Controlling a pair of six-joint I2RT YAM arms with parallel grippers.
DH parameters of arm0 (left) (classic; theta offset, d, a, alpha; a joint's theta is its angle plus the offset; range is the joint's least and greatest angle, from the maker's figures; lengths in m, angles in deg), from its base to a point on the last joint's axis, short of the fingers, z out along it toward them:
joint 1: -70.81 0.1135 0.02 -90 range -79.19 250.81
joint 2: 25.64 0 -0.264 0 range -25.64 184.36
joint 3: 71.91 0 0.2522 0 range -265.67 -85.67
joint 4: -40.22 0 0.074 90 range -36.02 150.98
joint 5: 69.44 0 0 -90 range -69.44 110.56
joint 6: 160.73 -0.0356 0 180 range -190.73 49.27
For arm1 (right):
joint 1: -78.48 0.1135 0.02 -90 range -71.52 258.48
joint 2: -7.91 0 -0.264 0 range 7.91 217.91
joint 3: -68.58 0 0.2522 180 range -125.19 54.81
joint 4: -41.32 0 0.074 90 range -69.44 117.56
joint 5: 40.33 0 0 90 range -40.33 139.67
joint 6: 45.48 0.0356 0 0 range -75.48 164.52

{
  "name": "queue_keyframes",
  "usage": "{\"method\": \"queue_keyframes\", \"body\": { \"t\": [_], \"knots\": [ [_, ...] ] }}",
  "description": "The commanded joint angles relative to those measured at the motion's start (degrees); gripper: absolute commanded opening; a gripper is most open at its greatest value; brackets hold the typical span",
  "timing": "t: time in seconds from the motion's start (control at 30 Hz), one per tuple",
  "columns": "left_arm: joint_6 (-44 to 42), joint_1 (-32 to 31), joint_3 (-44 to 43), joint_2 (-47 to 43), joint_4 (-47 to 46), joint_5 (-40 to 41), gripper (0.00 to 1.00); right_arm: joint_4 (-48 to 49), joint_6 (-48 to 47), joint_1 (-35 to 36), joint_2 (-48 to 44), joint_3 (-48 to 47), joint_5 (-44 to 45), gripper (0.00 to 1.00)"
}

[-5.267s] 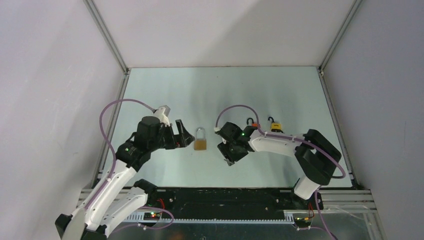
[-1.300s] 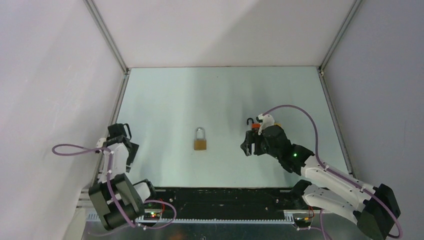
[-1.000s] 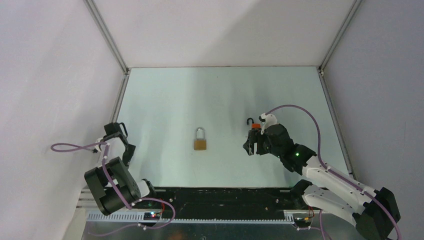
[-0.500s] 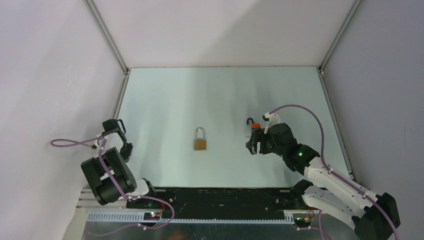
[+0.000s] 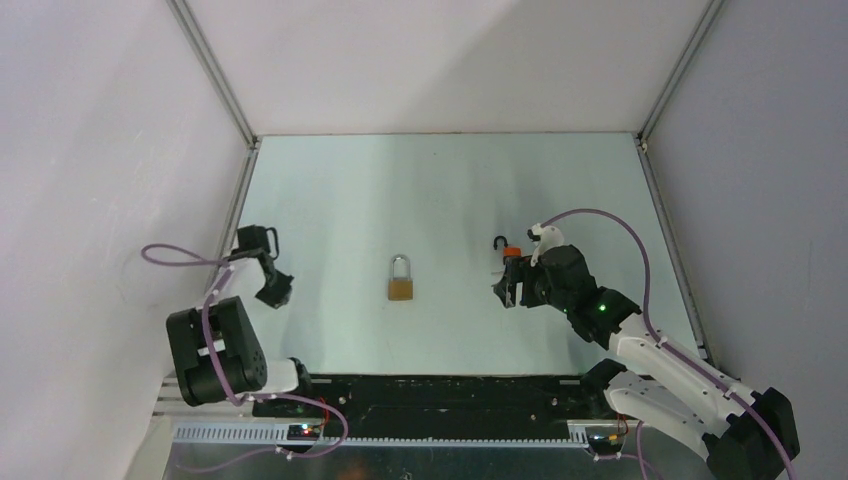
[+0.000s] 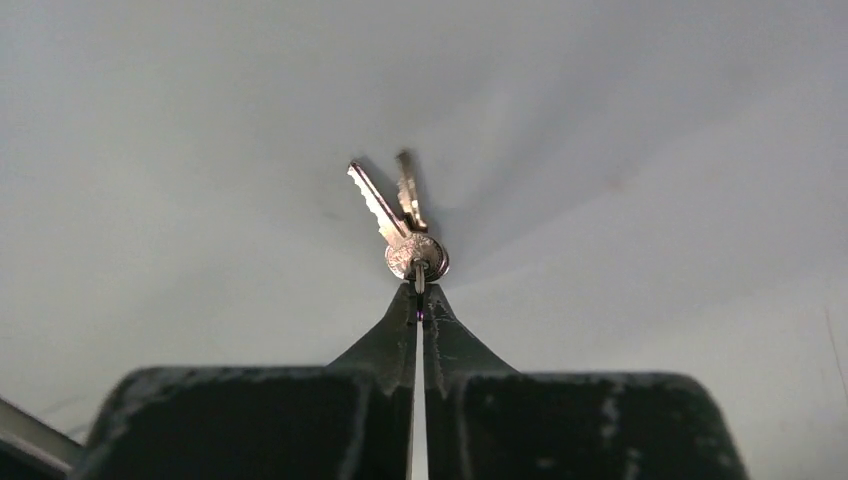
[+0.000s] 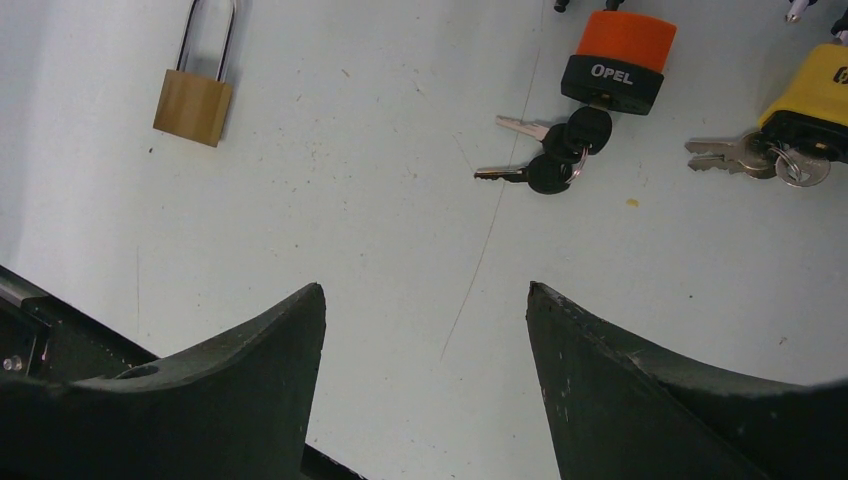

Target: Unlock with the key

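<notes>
The left gripper (image 5: 272, 290) is held by the left edge of the worktop (image 5: 450, 170), toward the near-left corner. In the left wrist view its fingers are seen pressed together (image 6: 420, 300), clamped on the ring end of a pair of keys (image 6: 410, 245), whose blades fan out beyond the fingertips. Whether the blades touch the surface cannot be told.

The brass padlock (image 5: 402, 281) is laid flat near the middle of the worktop, body toward the near edge, shackle toward the far edge and seated as a closed loop. It is well apart from both grippers. In the right wrist view it is seen at the upper left (image 7: 195, 100).

The right gripper (image 5: 510, 288) is held right of centre, its fingers spread wide apart with nothing between them (image 7: 425, 290). Just beyond it an orange padlock (image 7: 617, 55) marked OPEL is seen, with two black-headed keys (image 7: 555, 160) lying just beside it. Nearer the right edge a yellow padlock (image 7: 815, 95) is partly in view, with a silver key bunch (image 7: 750, 155) at its base.
</notes>
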Motion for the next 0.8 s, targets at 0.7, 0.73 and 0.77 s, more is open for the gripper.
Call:
{"method": "queue_keyframes", "body": {
  "t": [0.7,0.73,0.77],
  "knots": [
    [-11.1,-65.3,-34.9,21.7,-0.4,-22.8,0.00,-2.8,3.1,-0.1,-4.6,0.0,1.3,0.77],
    [-11.5,-65.9,-34.8,22.5,-0.4,-22.9,0.00,-3.2,3.3,-0.1,-4.6,0.0,1.2,0.77],
    [-11.9,-66.8,-34.5,23.6,-0.4,-23.1,0.00,-3.3,3.4,-0.1,-4.6,0.0,0.9,0.77]
  ]
}}
